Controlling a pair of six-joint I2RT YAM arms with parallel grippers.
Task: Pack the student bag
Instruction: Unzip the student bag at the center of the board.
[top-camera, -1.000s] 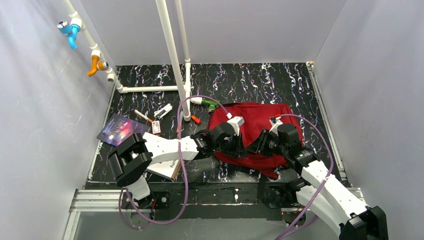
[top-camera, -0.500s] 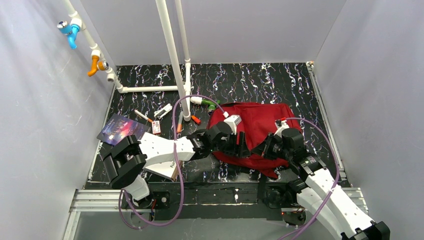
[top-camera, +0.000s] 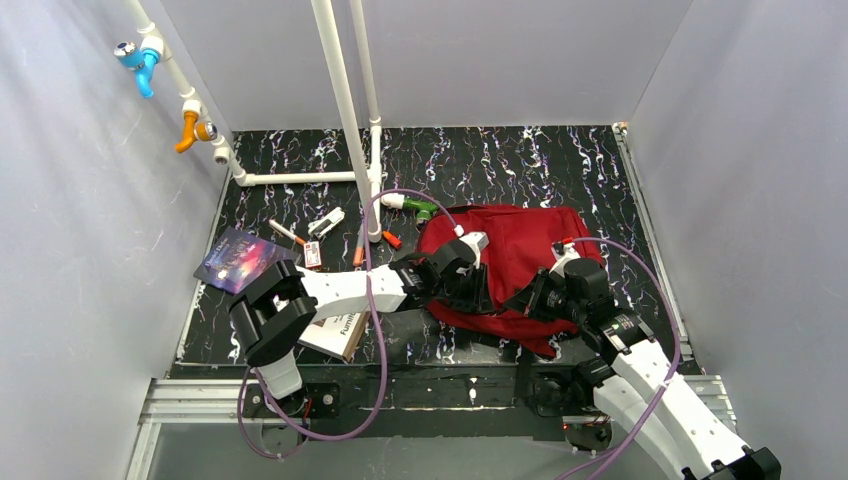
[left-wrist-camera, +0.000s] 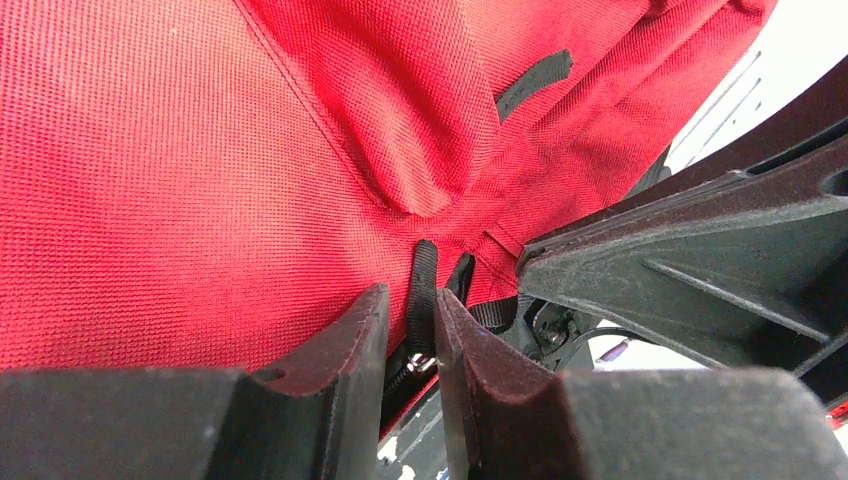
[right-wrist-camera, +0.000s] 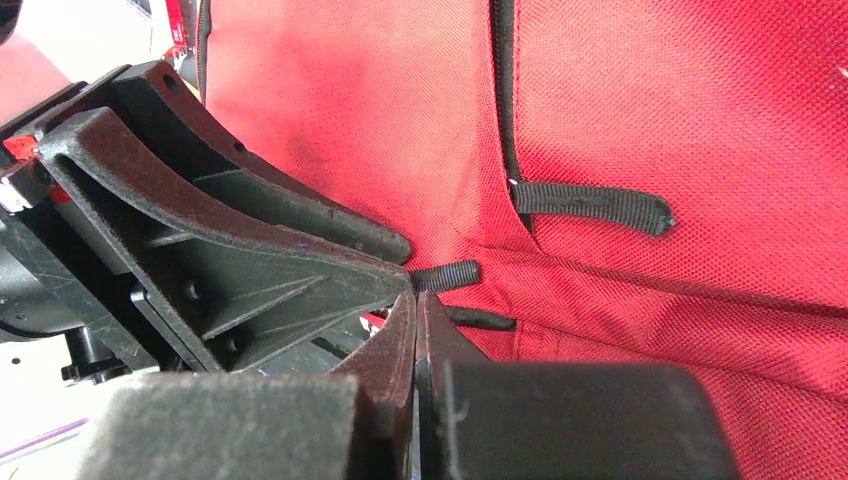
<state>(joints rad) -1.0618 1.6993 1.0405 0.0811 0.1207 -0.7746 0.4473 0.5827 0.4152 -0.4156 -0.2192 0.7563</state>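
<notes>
Left gripper (left-wrist-camera: 410, 296) astride black pull (left-wrist-camera: 424, 275) of student bag (left-wrist-camera: 200, 150), grip unclear; right gripper (right-wrist-camera: 415, 297) clenched.

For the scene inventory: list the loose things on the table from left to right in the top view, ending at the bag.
Galaxy-print booklet → white clip-like item → orange pen → student bag.

The dark-red student bag (top-camera: 520, 245) lies flat, right of centre.
</notes>
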